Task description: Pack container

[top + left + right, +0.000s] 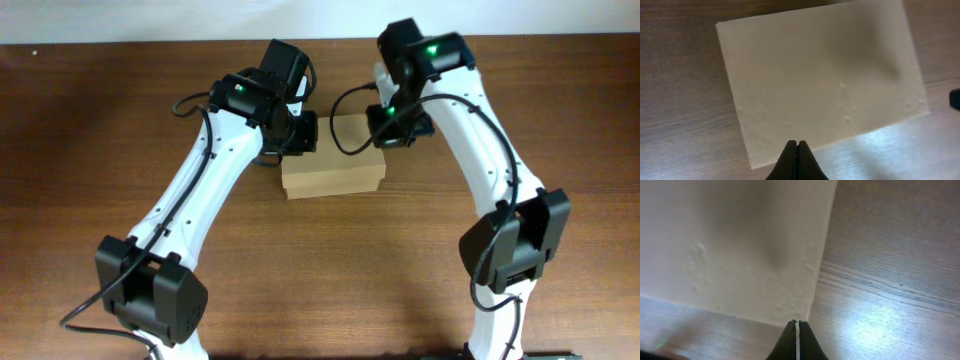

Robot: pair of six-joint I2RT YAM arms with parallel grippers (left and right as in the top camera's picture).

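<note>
Container [335, 172] edge at left hand [798, 146], corner at right hand [797, 326], table [100, 130] around.

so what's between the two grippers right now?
Only the container. In the overhead view it spans the gap between the left gripper and the right gripper. Each wrist view shows its edge at the fingertips.

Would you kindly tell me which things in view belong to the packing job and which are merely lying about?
Belongs to the job:
- cardboard box, flap down
- left gripper, shut
- right gripper, shut

Merely there:
- wooden table, on which the box sits
</note>
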